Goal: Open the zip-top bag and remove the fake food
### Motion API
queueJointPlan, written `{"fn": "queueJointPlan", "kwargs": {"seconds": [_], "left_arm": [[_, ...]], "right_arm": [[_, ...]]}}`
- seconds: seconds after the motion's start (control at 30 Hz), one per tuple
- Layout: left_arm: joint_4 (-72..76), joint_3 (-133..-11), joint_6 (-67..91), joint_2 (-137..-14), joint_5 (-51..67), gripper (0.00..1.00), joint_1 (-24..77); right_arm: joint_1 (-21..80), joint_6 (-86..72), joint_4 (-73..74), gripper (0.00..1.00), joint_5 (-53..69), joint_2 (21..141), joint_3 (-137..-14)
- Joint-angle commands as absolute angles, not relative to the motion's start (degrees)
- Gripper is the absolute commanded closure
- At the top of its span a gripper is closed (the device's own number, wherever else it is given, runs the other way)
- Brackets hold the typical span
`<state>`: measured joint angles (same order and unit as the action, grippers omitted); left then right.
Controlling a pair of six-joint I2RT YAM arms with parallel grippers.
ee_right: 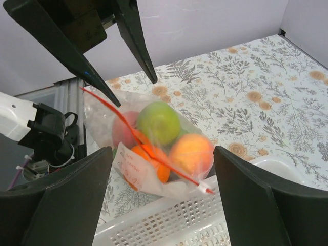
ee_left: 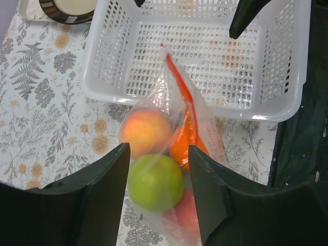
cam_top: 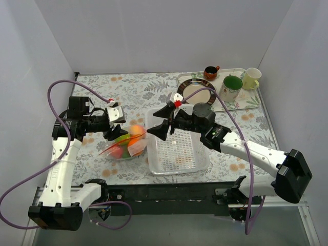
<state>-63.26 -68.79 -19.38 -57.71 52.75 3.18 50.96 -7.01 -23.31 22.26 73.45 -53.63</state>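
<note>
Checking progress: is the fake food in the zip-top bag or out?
In. The fake food sits behind the clear plastic of the zip-top bag; the white basket holds nothing.

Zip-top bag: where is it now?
Top view, left of centre: the zip-top bag is in the air beside the left wall of the white basket, fruit inside.

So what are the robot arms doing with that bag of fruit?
They're trying to open the zip-top bag and take the fake food out. Right now the bag is in the air beside the white basket, fruit still inside. The left gripper and right gripper are both open near it, and neither seems to be holding it.
</note>
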Motion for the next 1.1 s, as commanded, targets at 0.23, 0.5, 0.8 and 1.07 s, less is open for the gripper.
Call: {"fn": "queueJointPlan", "kwargs": {"seconds": [0.23,0.5,0.8,1.07], "left_arm": [[-71.1,-73.6,-20.7,-57.0,62.0,0.48,3.4],[-71.2,-67.8,-21.2,-53.0,60.5,0.45,3.4],[-70.1,-68.7,-20.7,-54.7,60.5,0.45,3.4],[-68.3,-70.8,-18.1,-56.4,59.9,0.45,3.4]], "right_arm": [[47.6,-4.2,-27.9,0.16,27.2,74.0,-48.1],[47.9,-0.5,-17.8,0.19,35.5,66.7,-43.2],[49.1,9.5,-12.2,0.25,28.4,64.9,-40.5],[56.0,24.7,-8.2,0.29,14.2,70.9,-46.5]]}}
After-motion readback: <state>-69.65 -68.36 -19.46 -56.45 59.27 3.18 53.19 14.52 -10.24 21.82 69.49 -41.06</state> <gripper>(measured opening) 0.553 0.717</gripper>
